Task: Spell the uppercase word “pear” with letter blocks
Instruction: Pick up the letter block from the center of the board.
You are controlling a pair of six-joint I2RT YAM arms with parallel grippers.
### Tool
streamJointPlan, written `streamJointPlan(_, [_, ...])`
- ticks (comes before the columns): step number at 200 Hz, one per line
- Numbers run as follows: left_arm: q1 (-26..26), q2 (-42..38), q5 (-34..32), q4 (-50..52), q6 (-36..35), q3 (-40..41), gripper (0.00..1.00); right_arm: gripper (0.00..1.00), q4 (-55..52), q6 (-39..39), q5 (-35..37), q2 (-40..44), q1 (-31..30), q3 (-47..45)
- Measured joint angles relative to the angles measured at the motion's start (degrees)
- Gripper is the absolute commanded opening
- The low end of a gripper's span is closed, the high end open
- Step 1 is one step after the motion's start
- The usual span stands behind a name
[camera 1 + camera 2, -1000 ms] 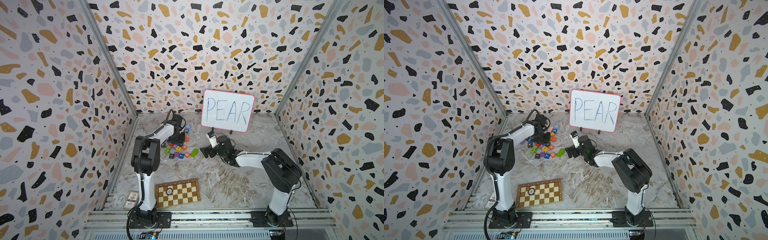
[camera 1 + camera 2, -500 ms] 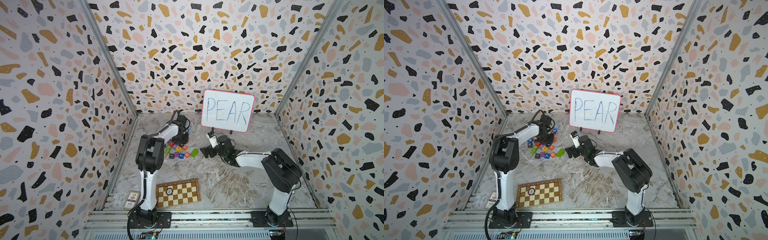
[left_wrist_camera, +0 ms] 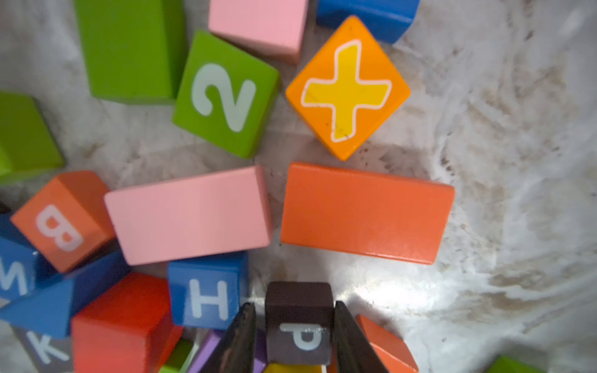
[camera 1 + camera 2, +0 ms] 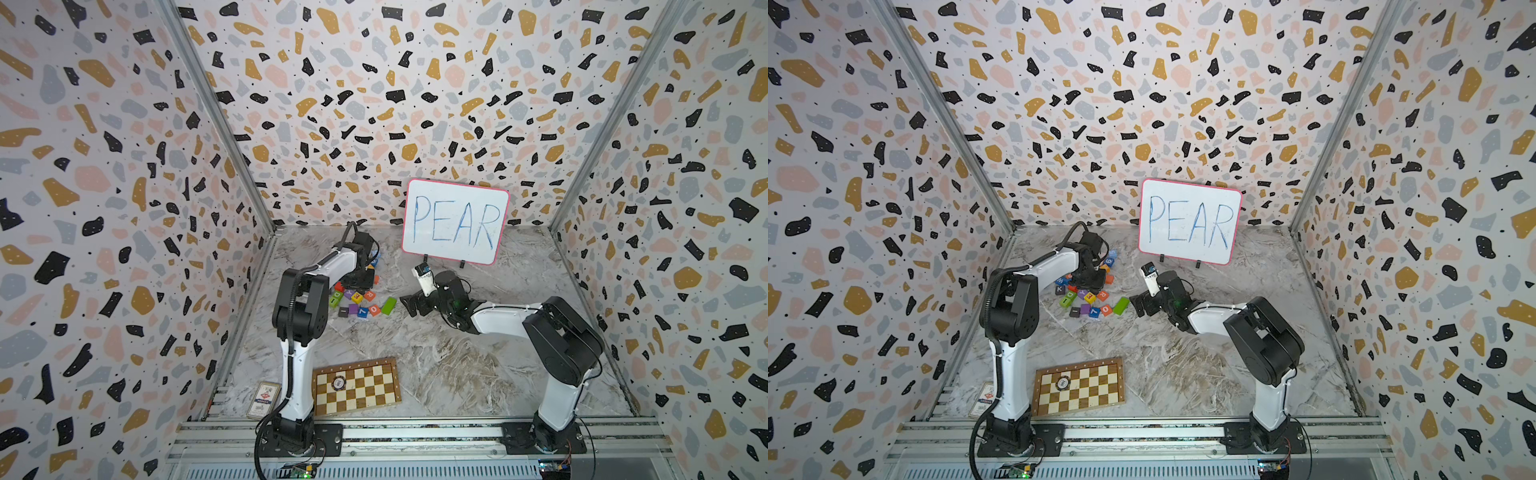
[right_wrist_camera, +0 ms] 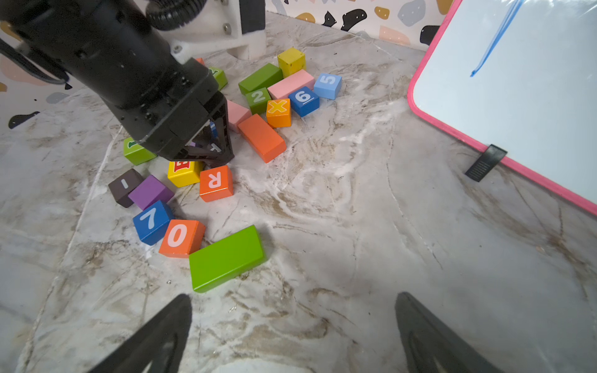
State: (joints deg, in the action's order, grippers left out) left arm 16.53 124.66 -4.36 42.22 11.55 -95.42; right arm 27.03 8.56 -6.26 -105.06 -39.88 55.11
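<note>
Quick look at the P cube (image 3: 298, 323): blackish, in the block pile toward the far left corner of the tabletop (image 4: 457, 365), with a blue H cube (image 3: 206, 297) just beside and a pink bar (image 3: 190, 213) and an orange bar (image 3: 365, 213) a little further off. Down over it, left gripper (image 3: 294, 305), jaws narrow, one on each side face. Can't tell whether actually pinching or just straddling. Looks like a sliver of gap on the H side.

Handling guess: small painted wood, so probably light, rigid, nothing to crush, but glossy paint, so likely slippery. Best grabbed square on two opposite flat faces, around mid-height, never on the corners, otherwise likely to twist out. Worth lifting straight up too, given such close neighbours.

Yellow E cube (image 5: 184, 171) and orange R cube (image 5: 215, 182) just beside the left gripper, on the side toward the tabletop's middle, touching each other or nearly. No sign of the A cube from here, maybe hidden under the arm.

Over on the other side, right gripper (image 5: 292, 297) spread wide, holding nothing, hovering over bare tabletop near the green bar (image 5: 226, 258), apart from the P cube.
</note>
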Motion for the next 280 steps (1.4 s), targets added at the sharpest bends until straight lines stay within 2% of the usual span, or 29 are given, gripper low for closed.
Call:
streamJointPlan(21, [0.0, 0.6, -0.1, 0.1, 0.0, -0.3, 0.46, 1.00, 0.0, 0.0, 0.0, 0.0, 0.0, -0.2])
streamJointPlan(88, [0.3, 1.2, -0.6, 0.2, 0.0, -1.2, 0.34, 0.99, 0.0, 0.0, -0.2, 0.0, 0.0, -0.4])
streamJointPlan(147, [0.3, 0.8, -1.2, 1.4, 0.3, -1.2, 0.29, 1.00, -1.2, 0.3, 0.5, 0.2, 0.0, -0.4])
streamJointPlan(201, [1.3, -5.5, 0.0, 3.4, 4.2, -1.2, 0.25, 0.99, -5.5, 1.1, 3.1, 5.3, 0.0, -0.4])
streamJointPlan(228, [5.5, -10.3, 0.4, 4.3, 7.2, -1.2, 0.24, 1.00, -6.1, 2.4, 5.0, 12.4, 0.0, -4.2])
streamJointPlan(252, [12.1, -13.6, 1.5, 2.4, 11.6, 1.3, 0.24, 1.00, -6.2, 4.1, 6.6, 19.5, 0.8, -11.8])
streamJointPlan(280, [19.1, -11.8, 2.6, 1.7, 16.1, 2.1, 0.24, 1.00, -7.2, 5.5, 7.8, 24.1, 3.8, -20.1])
